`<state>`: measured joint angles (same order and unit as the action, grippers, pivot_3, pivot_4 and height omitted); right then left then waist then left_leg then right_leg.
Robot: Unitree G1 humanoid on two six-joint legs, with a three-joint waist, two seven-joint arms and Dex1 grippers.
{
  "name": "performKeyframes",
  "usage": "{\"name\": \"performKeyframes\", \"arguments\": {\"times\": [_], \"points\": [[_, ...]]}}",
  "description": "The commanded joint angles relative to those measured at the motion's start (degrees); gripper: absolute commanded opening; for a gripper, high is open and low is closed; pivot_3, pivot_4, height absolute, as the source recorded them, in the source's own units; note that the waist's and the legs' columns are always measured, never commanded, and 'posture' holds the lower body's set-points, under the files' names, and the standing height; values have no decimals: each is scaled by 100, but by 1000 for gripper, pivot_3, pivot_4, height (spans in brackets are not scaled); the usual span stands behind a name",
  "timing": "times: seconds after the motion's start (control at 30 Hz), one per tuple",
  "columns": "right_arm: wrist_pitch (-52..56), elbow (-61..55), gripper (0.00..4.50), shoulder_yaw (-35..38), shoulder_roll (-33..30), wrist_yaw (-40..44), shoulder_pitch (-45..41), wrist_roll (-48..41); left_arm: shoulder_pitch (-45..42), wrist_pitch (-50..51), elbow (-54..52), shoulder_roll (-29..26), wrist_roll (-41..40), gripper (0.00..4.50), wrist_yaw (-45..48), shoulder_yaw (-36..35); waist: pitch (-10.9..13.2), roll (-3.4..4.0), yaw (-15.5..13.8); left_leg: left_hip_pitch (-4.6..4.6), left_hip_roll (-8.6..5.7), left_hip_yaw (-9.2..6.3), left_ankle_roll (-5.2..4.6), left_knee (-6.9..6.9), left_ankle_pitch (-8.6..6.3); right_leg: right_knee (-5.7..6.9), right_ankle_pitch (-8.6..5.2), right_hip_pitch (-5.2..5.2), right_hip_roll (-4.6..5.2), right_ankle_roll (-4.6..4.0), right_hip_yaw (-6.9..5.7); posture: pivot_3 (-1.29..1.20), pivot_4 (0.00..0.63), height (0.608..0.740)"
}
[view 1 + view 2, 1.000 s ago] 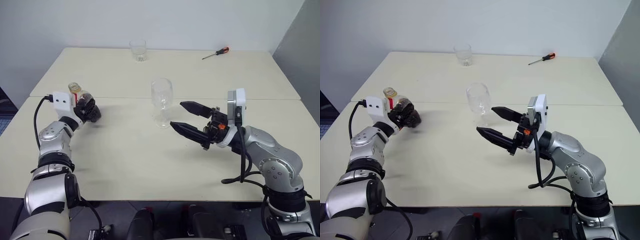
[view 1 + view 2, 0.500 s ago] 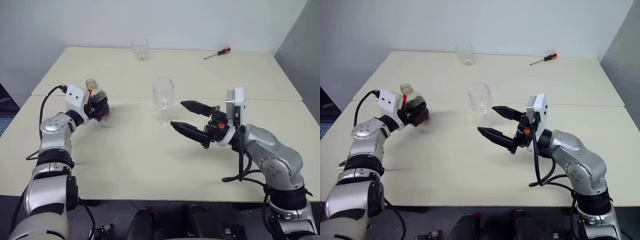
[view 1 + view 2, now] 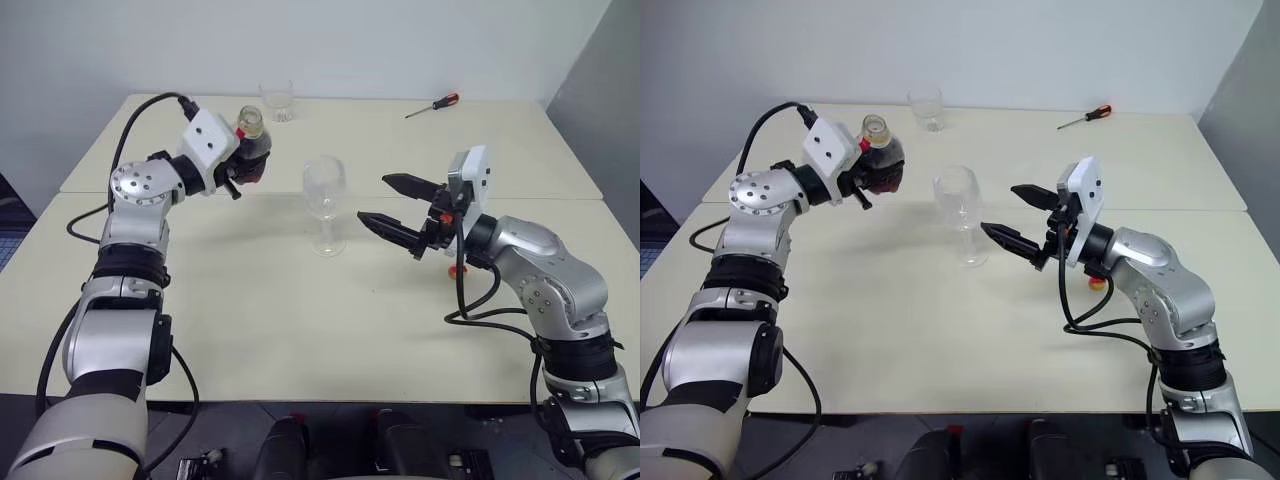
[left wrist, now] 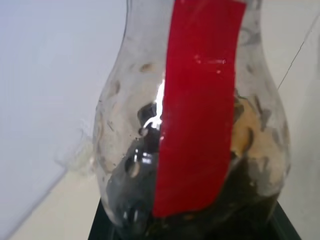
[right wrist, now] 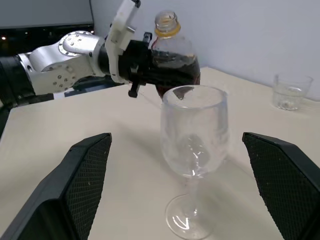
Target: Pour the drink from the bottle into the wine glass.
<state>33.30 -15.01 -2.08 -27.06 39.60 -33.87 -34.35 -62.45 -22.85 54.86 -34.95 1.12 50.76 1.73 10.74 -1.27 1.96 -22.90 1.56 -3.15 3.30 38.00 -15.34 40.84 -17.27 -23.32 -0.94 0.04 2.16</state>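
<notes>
My left gripper (image 3: 246,166) is shut on the bottle (image 3: 252,140), held roughly upright in the air just left of the wine glass (image 3: 324,200). The bottle's neck is open, with a yellow ring and a red label (image 4: 200,125). The dark drink (image 5: 172,70) fills its lower body. The clear, stemmed wine glass (image 5: 192,145) stands on the table. My right gripper (image 3: 375,200) is open just right of the glass, level and pointing at it without touching. Its fingers (image 5: 85,175) flank the glass in the right wrist view.
A clear tumbler (image 3: 276,100) stands at the table's far edge. A screwdriver (image 3: 433,106) lies at the far right. A small yellow and orange thing (image 3: 1097,283) lies on the table under my right forearm. A seam (image 3: 560,198) joins two tables.
My left arm has lifted the bottle off the table and carried it up and right, close to the wine glass. My right gripper has moved forward a little, still open.
</notes>
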Motion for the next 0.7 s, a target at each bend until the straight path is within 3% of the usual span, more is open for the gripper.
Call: {"name": "performKeyframes", "arguments": {"times": [0.03,0.33,0.7], "points": [[-114,-64,4500,40,60,-69,-301,145,-519,-559,243,-2,280,1139,7,175,0,0,3,-1,0,5,0,0,0,1,0,-4,0,1,1,0,150,740],[-136,105,4500,-6,221,-232,-579,530,-1338,-1581,1075,-22,1083,1139,-153,741,1,0,-6,-5,-4,6,0,0,0,1,0,-7,0,1,0,0,150,740],[-34,54,4500,36,358,-323,-603,615,-1586,-2090,1392,-89,1637,1139,-459,1005,1,0,-5,-6,-2,7,0,0,0,5,0,-12,0,1,0,0,150,740]]}}
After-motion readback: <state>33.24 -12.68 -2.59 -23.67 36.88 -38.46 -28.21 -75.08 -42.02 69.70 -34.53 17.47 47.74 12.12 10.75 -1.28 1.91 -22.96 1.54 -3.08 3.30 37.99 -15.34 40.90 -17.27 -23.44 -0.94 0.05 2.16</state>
